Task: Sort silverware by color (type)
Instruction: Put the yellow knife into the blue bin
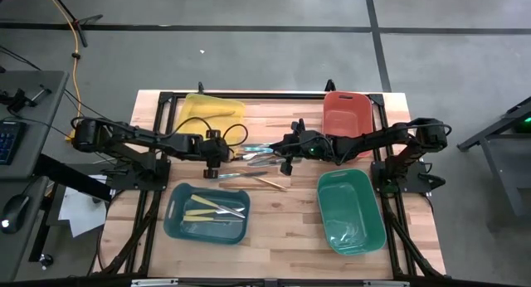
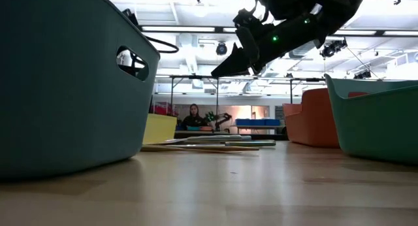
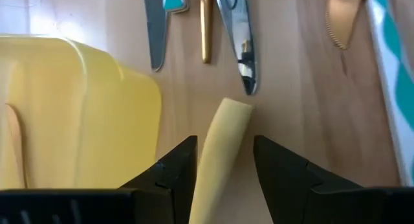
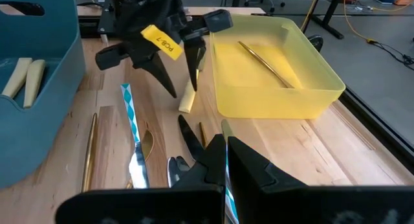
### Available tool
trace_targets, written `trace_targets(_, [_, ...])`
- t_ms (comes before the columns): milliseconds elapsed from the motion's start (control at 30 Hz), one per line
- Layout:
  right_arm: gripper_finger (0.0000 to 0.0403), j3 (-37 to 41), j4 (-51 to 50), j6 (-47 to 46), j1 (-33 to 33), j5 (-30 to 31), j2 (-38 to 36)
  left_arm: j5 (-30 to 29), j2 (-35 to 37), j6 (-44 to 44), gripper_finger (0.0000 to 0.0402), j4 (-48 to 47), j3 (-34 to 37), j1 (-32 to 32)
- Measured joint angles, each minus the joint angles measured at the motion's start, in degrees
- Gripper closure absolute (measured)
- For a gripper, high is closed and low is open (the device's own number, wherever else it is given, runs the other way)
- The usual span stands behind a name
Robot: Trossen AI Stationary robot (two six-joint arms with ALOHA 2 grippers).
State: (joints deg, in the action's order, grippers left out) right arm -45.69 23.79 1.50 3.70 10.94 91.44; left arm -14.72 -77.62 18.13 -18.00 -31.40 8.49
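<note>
Several utensils lie in a loose row mid-table (image 1: 253, 162); the right wrist view shows a teal-striped one (image 4: 131, 117), a gold one (image 4: 90, 146) and dark knives (image 4: 187, 136). My left gripper (image 3: 223, 162) is open and points down near the yellow bin (image 1: 211, 113). Its fingers stand on either side of a cream-yellow utensil (image 3: 223, 136) lying flat on the wood; I cannot tell whether they touch it. My right gripper (image 4: 226, 153) hangs raised over the row (image 2: 225, 66), shut and empty. Cream utensils lie in the blue bin (image 1: 207, 214), a gold-tan one in the yellow bin (image 4: 265, 62). My right gripper holds nothing between its two fingers; only a narrow strip of a thin teal-tinted utensil shows past them, and a pale tip (image 4: 224, 128) pokes out ahead. The fingers slant down from the table's right. The utensil lies on the table.
The red bin (image 1: 348, 113) stands at the far right and the green bin (image 1: 353, 211) at the near right. Bare wood lies between the two near bins. A person (image 2: 194, 115) sits far off in the room behind.
</note>
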Motion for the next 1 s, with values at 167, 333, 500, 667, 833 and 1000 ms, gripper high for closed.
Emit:
trace_targets(167, [0.0403, 0.0, 0.02, 0.0, 0.01, 0.0, 0.0, 1.25, -0.43, -0.46, 0.0259, -0.02, 0.02, 1.36])
trace_targets(333, [0.0403, 0.0, 0.04, -0.02, 0.0, 0.0, 0.0, 3.83, -1.23, -0.42, 0.0259, 1.21, 0.63, 2.21])
trace_targets(500, [0.0403, 0.0, 0.02, -0.02, 0.0, 0.0, 0.0, 3.89, -3.13, 0.03, 0.0259, 1.64, 0.52, 3.0])
trace_targets(667, [0.0403, 0.0, 0.01, -0.02, 0.01, 0.0, 0.0, 5.29, -4.13, -0.03, 0.0259, 1.65, 0.44, 3.57])
trace_targets(833, [0.0403, 0.0, -0.01, -0.01, 0.01, 0.0, 0.0, 6.1, -4.17, -1.31, 0.0259, 1.62, 0.47, 3.52])
trace_targets(1000, [0.0403, 0.0, -0.04, -0.02, 0.0, 0.0, 0.0, 6.37, -4.24, -2.42, 0.0277, 1.45, 0.5, 3.5])
